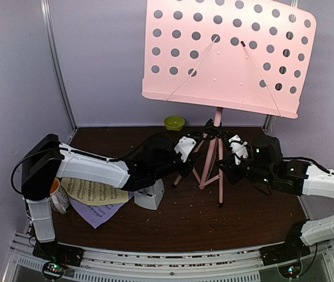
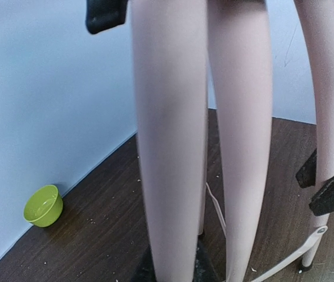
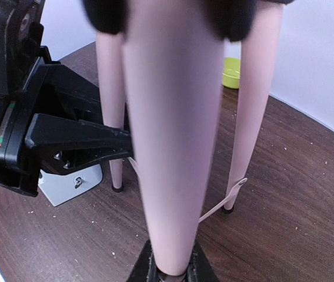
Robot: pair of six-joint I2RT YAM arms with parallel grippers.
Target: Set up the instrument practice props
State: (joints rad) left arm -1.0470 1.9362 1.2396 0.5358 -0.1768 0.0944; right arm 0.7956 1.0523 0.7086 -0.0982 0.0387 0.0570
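The stand point(image 1: 226, 53) is seen upright at the middle of the surface point(image 1: 214, 226), its perforated desk high above both arms. The left hand point(image 1: 197, 144) is pinched on one pink leg, and the right hand point(image 3: 168, 17) on another. The yellow sheet point(image 1: 90, 191) is laid over the lavender sheet point(image 1: 96, 214) at left, with the metronome point(image 1: 150, 195) just beside them.

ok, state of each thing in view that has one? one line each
music stand: upright, legs spread, desk bare
left hand: shut on a stand leg
right hand: shut on a stand leg
yellow sheet: flat, on top of the lavender one
lavender sheet: flat, partly covered
metronome: upright beside the sheets
mug: partly hidden, looks upright
bowl: upright, empty
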